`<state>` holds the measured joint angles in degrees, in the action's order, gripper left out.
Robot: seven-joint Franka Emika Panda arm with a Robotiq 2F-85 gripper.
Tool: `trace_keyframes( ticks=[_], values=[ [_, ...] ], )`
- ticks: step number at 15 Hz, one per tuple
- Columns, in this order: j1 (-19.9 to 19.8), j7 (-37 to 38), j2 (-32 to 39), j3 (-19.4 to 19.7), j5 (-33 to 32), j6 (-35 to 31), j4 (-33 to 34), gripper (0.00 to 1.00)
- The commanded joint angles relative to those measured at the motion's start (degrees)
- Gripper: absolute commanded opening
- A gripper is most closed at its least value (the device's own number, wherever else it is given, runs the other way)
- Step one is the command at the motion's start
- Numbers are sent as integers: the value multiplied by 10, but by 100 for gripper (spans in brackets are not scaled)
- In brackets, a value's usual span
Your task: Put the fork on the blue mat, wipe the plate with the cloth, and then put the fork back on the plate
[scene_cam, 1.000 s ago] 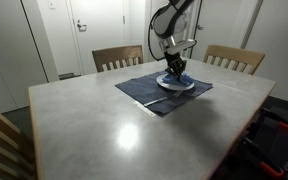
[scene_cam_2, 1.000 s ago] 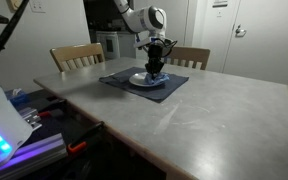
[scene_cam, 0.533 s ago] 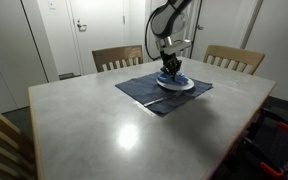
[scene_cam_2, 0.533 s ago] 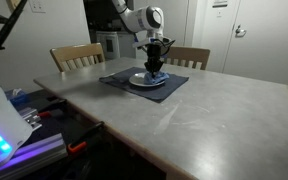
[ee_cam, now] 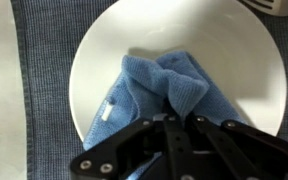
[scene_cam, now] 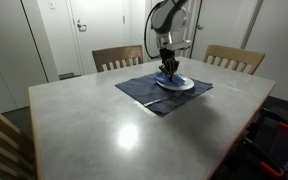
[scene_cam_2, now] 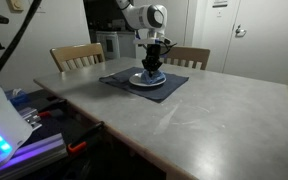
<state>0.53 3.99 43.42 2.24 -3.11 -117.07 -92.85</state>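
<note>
**Cloth pinched on the plate, wiping step apparently under way**

The flat dark navy woven mat (ee_cam: pixel 39 70) lies beneath the gripper as a base for the round white plate (ee_cam: pixel 109 45) directly under it. The soft bright-blue cloth (ee_cam: pixel 149 85) is bunched on the plate, apparently for dragging across it. The black gripper (ee_cam: pixel 174 118) has its jaws pressed together, pinching a fold of the cloth. The thin silver fork lies on the mat near the plate.

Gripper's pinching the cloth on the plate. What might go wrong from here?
1. The gripper pinches only a fold of the bunched cloth, so the cloth may slip free.
2. The plate just rests on the blue mat, so dragging could slide it.
</note>
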Motion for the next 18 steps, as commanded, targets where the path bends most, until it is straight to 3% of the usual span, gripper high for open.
trace_keyframes(
  ticks=[1,7,13,15,18],
  values=[
    [-24,-63,-26,-30,33,-4,-26,2],
    [-34,-147,-58,-53,52,15,-64,2],
    [-39,-219,-65,-53,39,115,-83,2],
    [-38,-209,-61,-48,42,133,-88,2],
    [-22,-111,-45,-18,31,156,-87,2]
  ],
)
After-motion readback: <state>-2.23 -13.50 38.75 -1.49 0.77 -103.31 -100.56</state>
